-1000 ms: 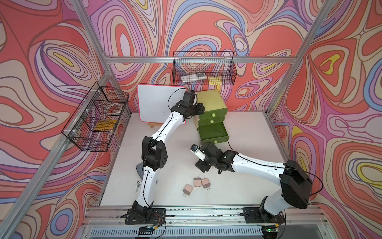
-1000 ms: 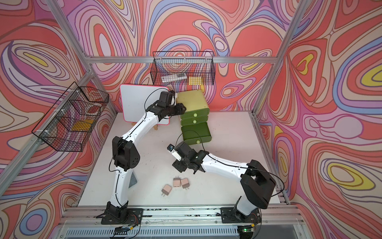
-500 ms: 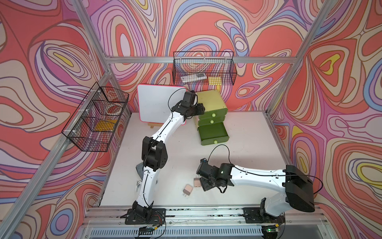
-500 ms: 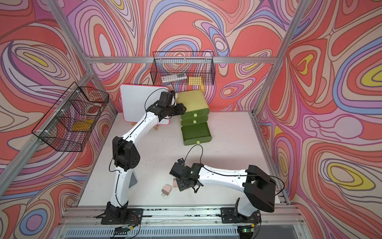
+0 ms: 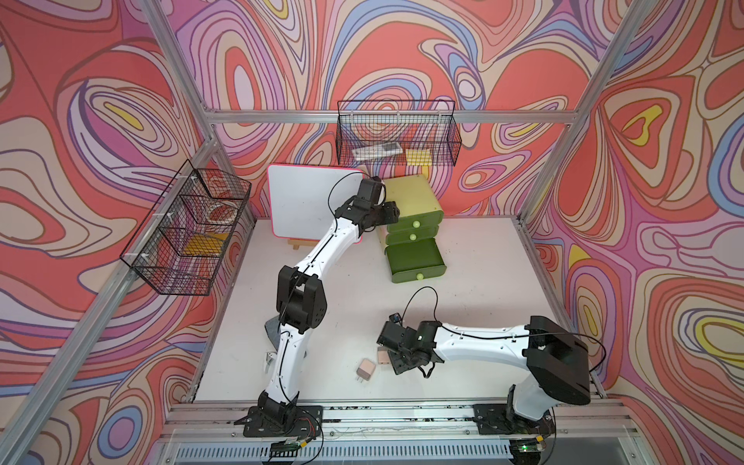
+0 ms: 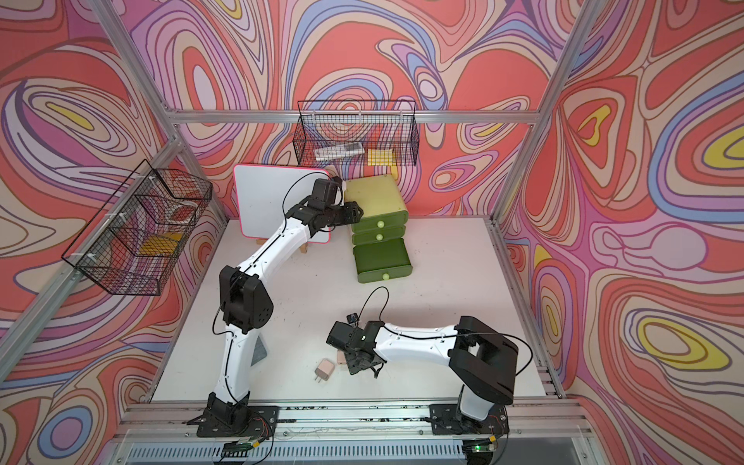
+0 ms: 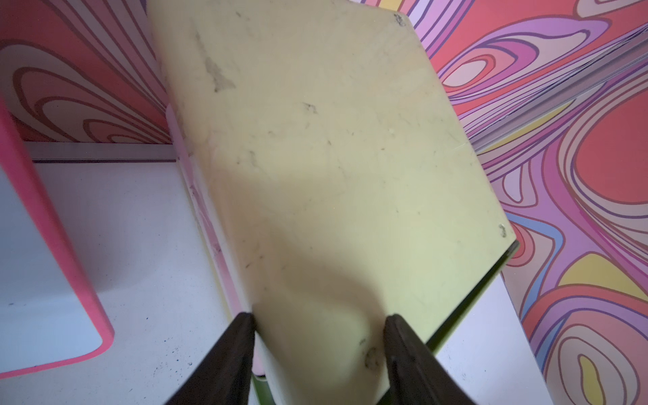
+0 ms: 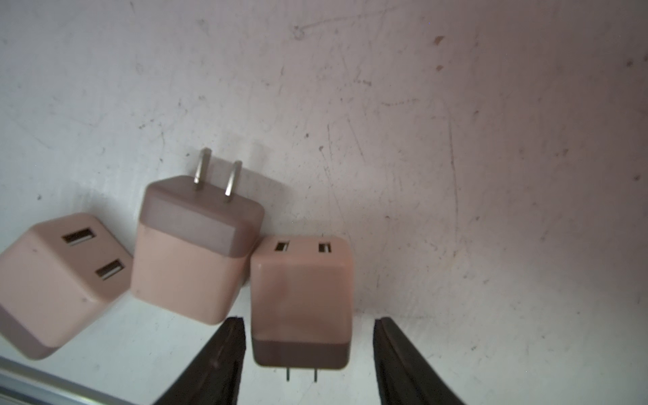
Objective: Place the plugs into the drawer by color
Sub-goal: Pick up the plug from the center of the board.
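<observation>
One white table (image 5: 483, 290) bears all items. At its far centre stands the drawer chest (image 5: 408, 197), its bottom drawer (image 5: 414, 257) pulled out toward the near side and showing empty, judged ready for the pink set. The left gripper (image 7: 317, 315) hovers part open at the chest's top corner, gripping nothing. The right gripper (image 8: 306, 321) hangs low at near centre, jaws apart and straddling one pink plug (image 8: 301, 301) that lies flat, prongs toward the wrist; nothing is gripped yet. The alignment suits a squeeze across its flat sides. Two further pink plugs (image 8: 196, 252) (image 8: 59, 280) lie just left of it. No blue or green plugs are visible.
</observation>
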Tool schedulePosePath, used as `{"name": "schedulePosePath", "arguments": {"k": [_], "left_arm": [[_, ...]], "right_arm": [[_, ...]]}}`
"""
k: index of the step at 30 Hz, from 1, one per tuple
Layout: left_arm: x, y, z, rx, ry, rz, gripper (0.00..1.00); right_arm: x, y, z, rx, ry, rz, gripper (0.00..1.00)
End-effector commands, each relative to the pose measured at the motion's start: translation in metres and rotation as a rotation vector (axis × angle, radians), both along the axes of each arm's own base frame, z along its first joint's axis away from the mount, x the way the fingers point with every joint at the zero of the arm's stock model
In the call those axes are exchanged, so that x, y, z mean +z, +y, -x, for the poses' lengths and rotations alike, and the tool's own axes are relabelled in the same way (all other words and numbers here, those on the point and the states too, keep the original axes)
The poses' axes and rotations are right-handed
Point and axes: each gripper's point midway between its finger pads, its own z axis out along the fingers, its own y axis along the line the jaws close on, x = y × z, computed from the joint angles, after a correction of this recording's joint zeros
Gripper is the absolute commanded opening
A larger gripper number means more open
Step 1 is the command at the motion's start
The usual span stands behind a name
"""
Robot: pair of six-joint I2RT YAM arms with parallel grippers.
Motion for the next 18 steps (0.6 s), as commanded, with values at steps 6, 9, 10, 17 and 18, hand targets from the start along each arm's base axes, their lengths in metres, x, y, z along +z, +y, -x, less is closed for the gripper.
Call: {"name": "schedulePosePath", "arguments": {"k": [6,9,10,17,18], "left_arm": [[-0.030,-0.004,0.018,-0.029,0.089,-0.060,0.58],[-0.030,-0.005,0.018,-0.029,0.089,-0.059,0.58],[-0.030,-0.006,0.018,-0.031,0.090,-0.057,0.58],[-0.028,-0.007,0.018,-0.035,0.086,-0.047,0.58],[-0.027,-0.007,0.017,-0.035,0.082,-0.047,0.58]], "right_arm": [[-0.005,0.009,-0.013,-0.005,-0.045,0.021,0.54],[-0.004,0.005,-0.015,-0.012,-0.053,0.039,0.51],[-0.001,0.004,-0.016,-0.016,-0.060,0.044,0.50],[0.035,-0.016,-0.061,-0.024,-0.135,0.024,0.42],[0.043,-0.024,-0.076,-0.027,-0.155,0.035,0.41]]}}
